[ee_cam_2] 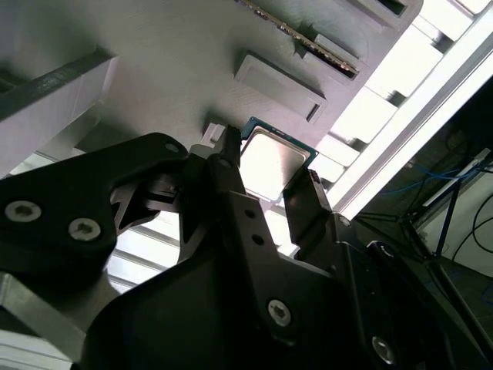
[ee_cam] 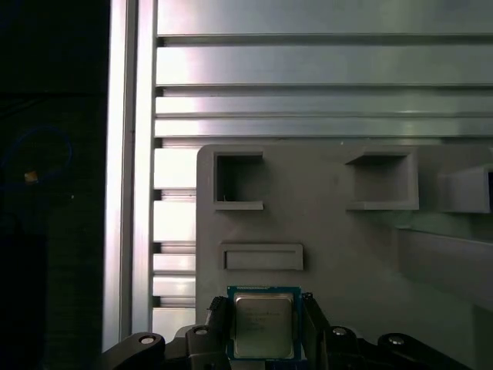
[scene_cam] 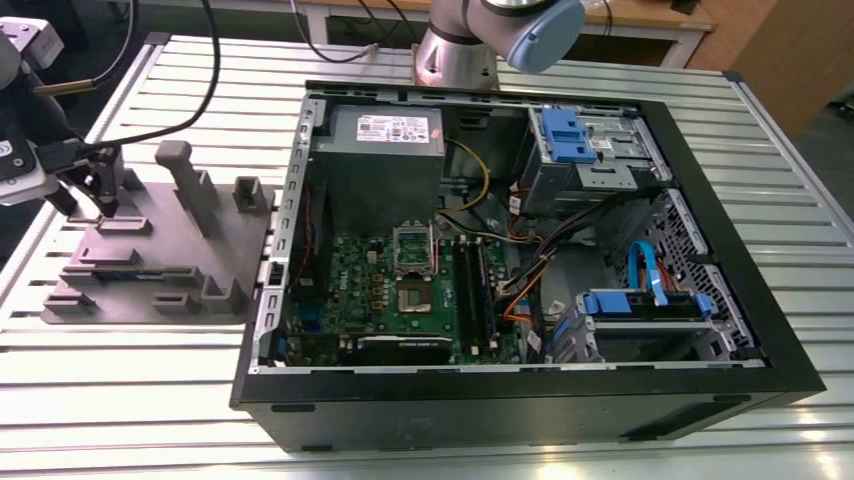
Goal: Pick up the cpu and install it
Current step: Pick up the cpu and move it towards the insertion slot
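Observation:
The cpu (ee_cam: 263, 324), a small square chip with a shiny metal top and a blue-green rim, is held above the grey fixture plate (ee_cam: 331, 247). In both wrist views my gripper (ee_cam: 264, 305) is closed on the cpu, with one black finger against each side of it. In the exterior view the gripper (scene_cam: 87, 205) hangs over the far corner of the fixture plate (scene_cam: 160, 260), at that view's left. The motherboard's bare socket (scene_cam: 416, 295) sits inside the open computer case (scene_cam: 534, 380).
Raised blocks and posts (scene_cam: 187, 185) stand on the fixture plate near the gripper. A memory stick (ee_cam_2: 308, 38) rests in a slot of the plate. The case holds a power supply (scene_cam: 380, 135), cables (scene_cam: 534, 270) and blue drive brackets (scene_cam: 647, 305). The slatted aluminium table (scene_cam: 134, 370) lies around them.

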`<action>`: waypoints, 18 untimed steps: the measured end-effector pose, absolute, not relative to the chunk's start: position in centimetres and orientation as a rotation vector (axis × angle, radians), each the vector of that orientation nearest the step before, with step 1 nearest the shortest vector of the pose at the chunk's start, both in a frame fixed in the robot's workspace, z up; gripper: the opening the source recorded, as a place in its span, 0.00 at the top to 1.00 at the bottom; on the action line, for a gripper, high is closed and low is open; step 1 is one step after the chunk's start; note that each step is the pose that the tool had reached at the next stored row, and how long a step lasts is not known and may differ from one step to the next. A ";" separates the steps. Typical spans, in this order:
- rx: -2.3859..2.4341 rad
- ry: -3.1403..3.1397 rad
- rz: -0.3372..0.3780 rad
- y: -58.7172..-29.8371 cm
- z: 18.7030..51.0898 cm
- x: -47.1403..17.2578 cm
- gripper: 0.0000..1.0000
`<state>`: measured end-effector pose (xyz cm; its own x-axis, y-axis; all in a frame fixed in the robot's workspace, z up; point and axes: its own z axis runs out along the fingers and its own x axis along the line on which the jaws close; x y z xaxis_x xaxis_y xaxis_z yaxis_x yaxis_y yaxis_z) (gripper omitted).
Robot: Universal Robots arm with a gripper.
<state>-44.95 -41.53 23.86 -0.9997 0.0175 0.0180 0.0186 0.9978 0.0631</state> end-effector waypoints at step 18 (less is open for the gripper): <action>-0.028 -3.123 -0.099 -41.5 24.7 -45.0 0.53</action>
<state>-44.95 -41.53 24.68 -0.9997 0.0175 0.0179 0.0186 0.9978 0.0630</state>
